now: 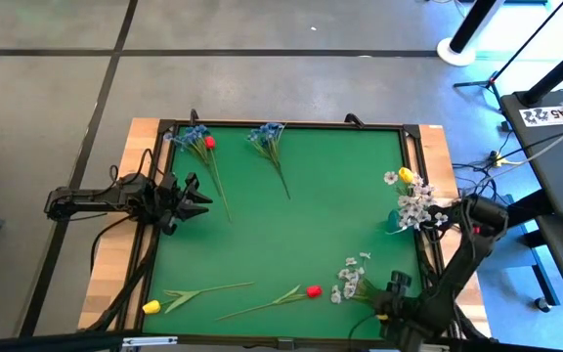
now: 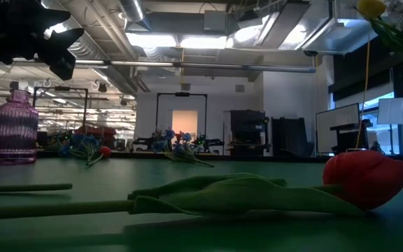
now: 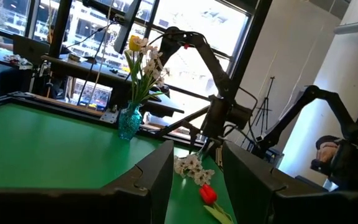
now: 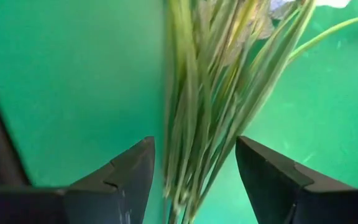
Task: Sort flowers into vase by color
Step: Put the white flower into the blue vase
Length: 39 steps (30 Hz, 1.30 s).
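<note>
A white-blossom sprig (image 1: 350, 282) lies on the green mat near the near right corner. My right gripper (image 1: 387, 296) is low over its stalk end and open. In the right wrist view the bundle of green stalks (image 4: 207, 106) runs between the two fingers (image 4: 194, 180), with a gap on each side. A teal vase (image 1: 396, 221) at the right edge holds white sprigs and a yellow bud (image 1: 406, 175). A red tulip (image 1: 313, 290) and a yellow tulip (image 1: 151, 306) lie near the near edge. Two blue sprigs (image 1: 267, 137) and a red bud (image 1: 209, 142) lie at the far edge. My left gripper (image 1: 192, 200) is open and empty at the left.
A purple ribbed vase (image 2: 14, 129) shows at the far left in the low view. The mat's black frame (image 1: 281, 125) runs around the work area. The mat's middle (image 1: 301, 225) is bare. The teal vase also shows in the left wrist view (image 3: 129, 121).
</note>
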### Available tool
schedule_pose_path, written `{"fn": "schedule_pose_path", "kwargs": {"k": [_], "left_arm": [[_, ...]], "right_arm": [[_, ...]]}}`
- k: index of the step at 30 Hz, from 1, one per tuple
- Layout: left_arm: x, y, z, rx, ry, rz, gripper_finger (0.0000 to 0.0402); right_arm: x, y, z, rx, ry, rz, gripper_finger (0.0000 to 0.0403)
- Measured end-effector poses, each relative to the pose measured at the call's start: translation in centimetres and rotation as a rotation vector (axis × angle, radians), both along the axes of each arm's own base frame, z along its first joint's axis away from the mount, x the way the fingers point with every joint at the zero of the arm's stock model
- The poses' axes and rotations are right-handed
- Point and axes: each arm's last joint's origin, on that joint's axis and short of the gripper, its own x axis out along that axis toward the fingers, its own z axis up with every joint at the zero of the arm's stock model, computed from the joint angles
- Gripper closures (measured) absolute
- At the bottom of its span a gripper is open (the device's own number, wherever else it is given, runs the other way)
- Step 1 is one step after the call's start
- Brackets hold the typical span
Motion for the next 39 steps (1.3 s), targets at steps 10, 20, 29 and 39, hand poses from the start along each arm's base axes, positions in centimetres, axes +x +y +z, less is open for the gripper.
{"fn": "schedule_pose_path", "kwargs": {"k": [10,20,29,39], "left_arm": [[0.0,0.0,0.0,0.0,0.0,0.0,0.0269],[0.0,0.0,0.0,0.0,0.0,0.0,0.0269],[0.0,0.0,0.0,0.0,0.0,0.0,0.0269],[0.0,0.0,0.0,0.0,0.002,0.0,0.0269]], "right_arm": [[1.9,-0.3,-1.0,0.0,-0.016,-0.009,0.029],[-0.7,-1.3,7.5,-0.031,-0.496,0.076,0.0387],[-7.3,-5.0,16.5,-0.102,-1.154,0.14,0.0396],[-8.4,-11.3,20.5,-0.338,-1.264,0.207,0.0398]]}}
